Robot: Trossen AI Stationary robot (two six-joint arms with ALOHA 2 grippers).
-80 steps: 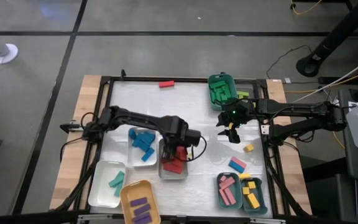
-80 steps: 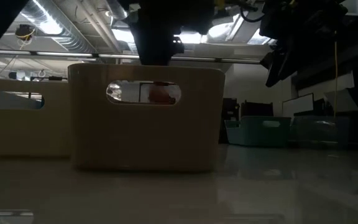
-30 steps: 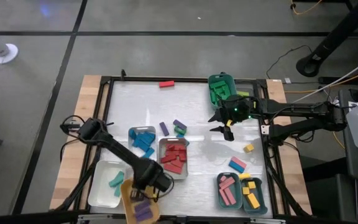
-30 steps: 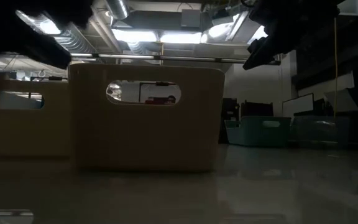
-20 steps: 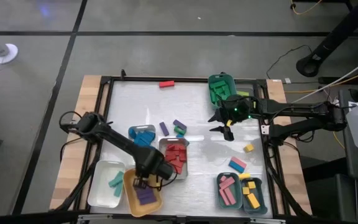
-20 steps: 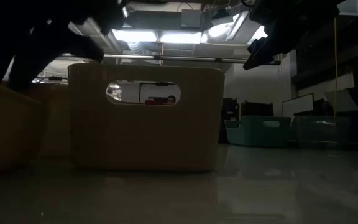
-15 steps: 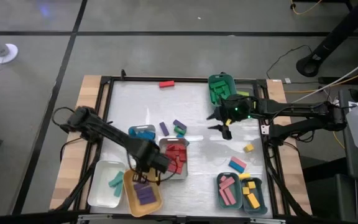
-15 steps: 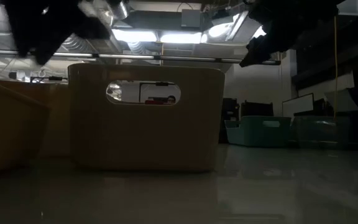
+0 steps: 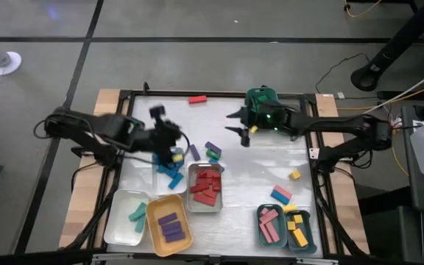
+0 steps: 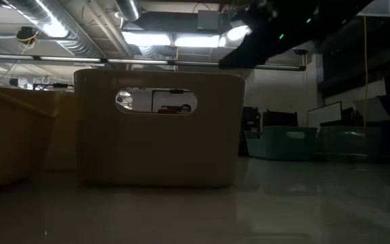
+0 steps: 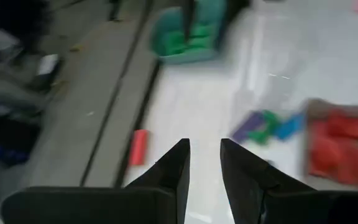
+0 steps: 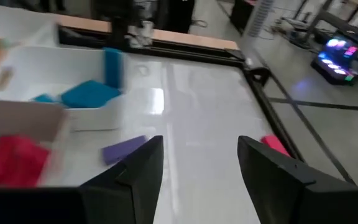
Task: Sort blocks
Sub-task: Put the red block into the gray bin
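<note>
The left gripper [image 9: 174, 153] hovers over the white tray of blue blocks [image 9: 169, 171] near the white table's [image 9: 227, 184] centre, jaws narrow and empty. The right gripper [image 9: 240, 129] hangs at one o'clock, jaws wide and empty. Small bar-shaped blocks fill trays along six o'clock; a red block [image 9: 198, 99] lies at twelve.

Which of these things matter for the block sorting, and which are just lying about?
Job: loose red block, purple block, yellow block, pink-blue blocks, grey tray holding reds.
Lying about: white floor base, black stand base.
</note>
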